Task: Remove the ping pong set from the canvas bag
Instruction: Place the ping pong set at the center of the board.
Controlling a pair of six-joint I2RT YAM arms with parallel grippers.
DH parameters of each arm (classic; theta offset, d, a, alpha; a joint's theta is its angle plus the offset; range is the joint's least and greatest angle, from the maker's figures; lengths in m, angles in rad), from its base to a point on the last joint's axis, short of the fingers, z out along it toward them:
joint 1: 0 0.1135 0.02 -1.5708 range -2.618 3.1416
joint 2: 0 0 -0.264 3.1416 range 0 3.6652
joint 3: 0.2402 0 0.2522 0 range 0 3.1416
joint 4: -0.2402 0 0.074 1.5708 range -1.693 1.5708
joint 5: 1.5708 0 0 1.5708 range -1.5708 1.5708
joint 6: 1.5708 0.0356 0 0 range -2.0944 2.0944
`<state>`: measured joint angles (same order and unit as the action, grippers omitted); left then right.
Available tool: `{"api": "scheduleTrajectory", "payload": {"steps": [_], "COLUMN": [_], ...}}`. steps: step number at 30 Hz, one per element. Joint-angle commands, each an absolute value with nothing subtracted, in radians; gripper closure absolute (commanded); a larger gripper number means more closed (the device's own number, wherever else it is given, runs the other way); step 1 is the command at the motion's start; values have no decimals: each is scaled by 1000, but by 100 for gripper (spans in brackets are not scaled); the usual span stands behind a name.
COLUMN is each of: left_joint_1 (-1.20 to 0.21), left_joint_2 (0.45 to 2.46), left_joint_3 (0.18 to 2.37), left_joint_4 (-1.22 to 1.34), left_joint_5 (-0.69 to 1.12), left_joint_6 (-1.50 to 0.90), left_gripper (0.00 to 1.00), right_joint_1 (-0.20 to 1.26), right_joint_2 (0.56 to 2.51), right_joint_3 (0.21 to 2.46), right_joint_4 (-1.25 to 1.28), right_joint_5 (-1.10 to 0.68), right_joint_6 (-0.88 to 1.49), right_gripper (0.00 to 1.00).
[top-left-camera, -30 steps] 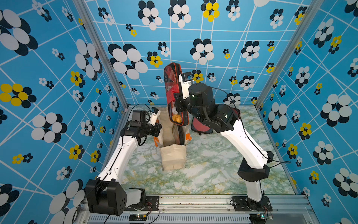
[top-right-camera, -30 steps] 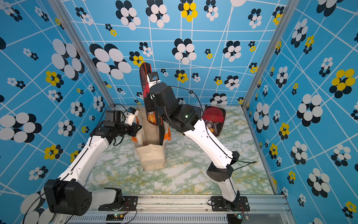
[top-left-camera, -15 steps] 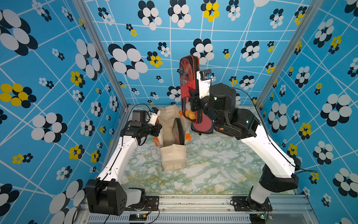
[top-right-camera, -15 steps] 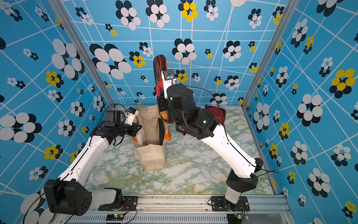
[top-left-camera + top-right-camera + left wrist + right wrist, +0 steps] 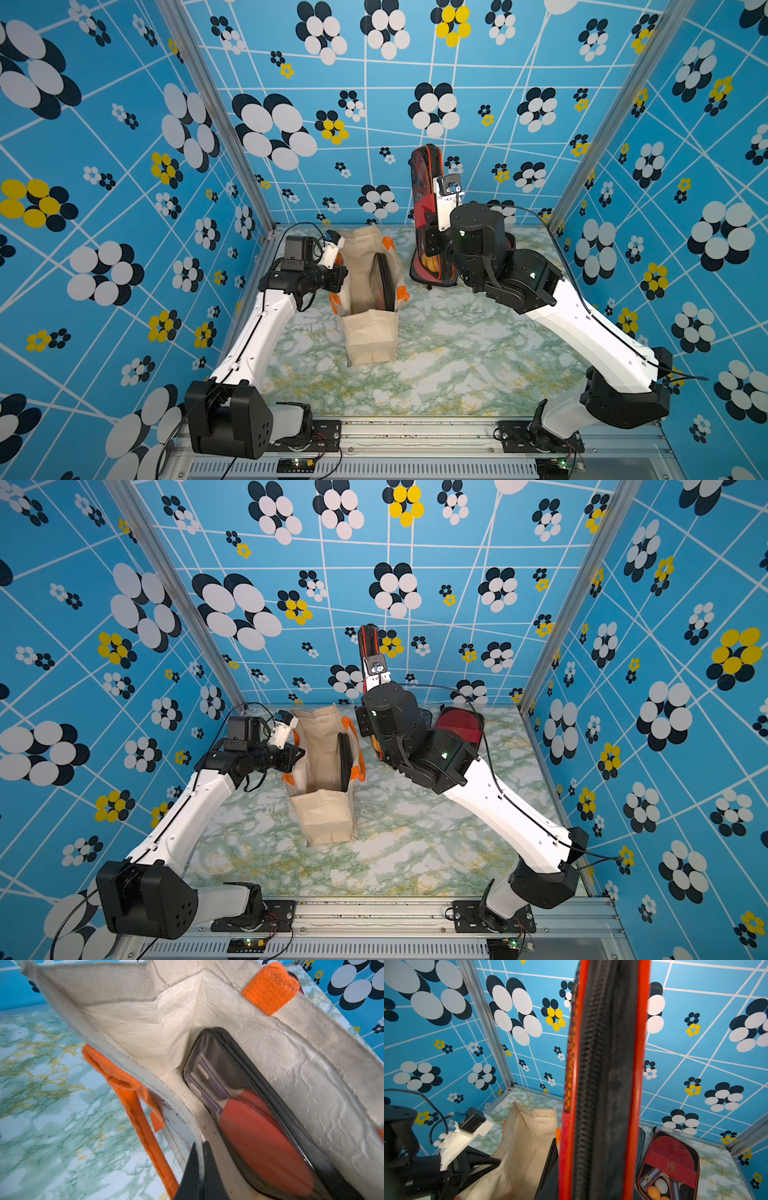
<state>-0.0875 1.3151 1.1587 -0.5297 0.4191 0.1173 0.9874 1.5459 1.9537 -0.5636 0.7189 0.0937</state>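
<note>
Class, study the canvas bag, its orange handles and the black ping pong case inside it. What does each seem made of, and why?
Canvas bag: matte beige woven cloth, coarse weave at the rim; crinkled white lining, possibly coated film. Orange handles: ribbed woven webbing. Ping pong case: glossy clear window, probably vinyl, paddles showing through; black zipped border.

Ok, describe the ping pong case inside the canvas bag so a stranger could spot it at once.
Find the cream canvas bag with orange handles standing on the marbled table. Inside, upright against the wall nearer the right arm, is a paddle case. Unlike the red-trimmed case held high and the red mesh case lying behind, it is black-edged with a clear window showing red paddles.
</note>
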Motion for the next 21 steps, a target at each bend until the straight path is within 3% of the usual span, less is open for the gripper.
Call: {"api": "scheduleTrajectory", "payload": {"steps": [1,14,21], "left_joint_1": [-95,-104,-105], "left_joint_2": [1336,1349,1347], "left_joint_3": [1173,1185,1179], "left_joint_4": [-554,-561,-561], "left_joint_5": [419,413,408], "left_joint_6": [132,139,143], "left_gripper": [100,100,100], "right_joint_1": [966,860,784], "right_joint_2": [1454,1381,1369], "right_joint_3": [1914,1686,1526], "right_joint_4": [-430,-551,-571], "right_joint_5": [788,743,618], "right_joint_6": [129,330,468], "right_gripper": [100,100,100]}}
